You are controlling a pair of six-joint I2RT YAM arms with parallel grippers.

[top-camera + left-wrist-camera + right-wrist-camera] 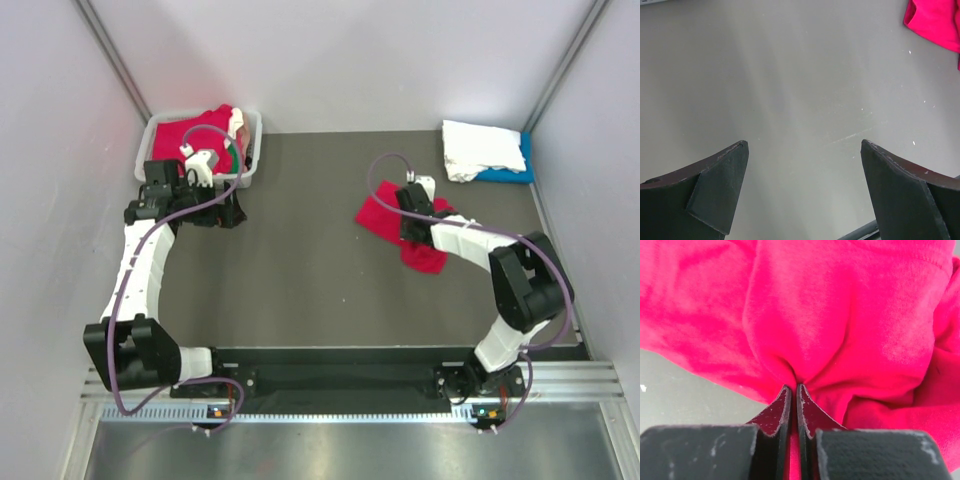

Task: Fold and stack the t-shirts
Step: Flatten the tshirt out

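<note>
Two robot arms reach out from the near edge of a dark table on a shirt-folding job. Nearest their bases, right of centre, a red t-shirt lies on the tabletop, bunched in a heap rather than spread flat. Its deep, soft folds suggest light, limp cloth that will sag and trail when lifted rather than keep any shape. It is unlikely to tear or to slide out of a firm pinch. A hem, a shoulder seam or a corner would probably be the better hold for spreading it out, since the middle of the heap would only lift as a bundle. The right gripper is down on the shirt with its two fingers pressed together. A narrow ridge of red fabric is pinched between the tips, and the cloth puckers toward them. The wrist view does not show which part of the garment that ridge belongs to. Farther out on the left, the left gripper hangs over bare tabletop with its fingers spread wide, holding and touching nothing, near the pale plastic tub. More red shirts are heaped in that tub at the far left corner. At the far right corner, well apart from the work, a white shirt lies on top of a blue shirt.
</note>
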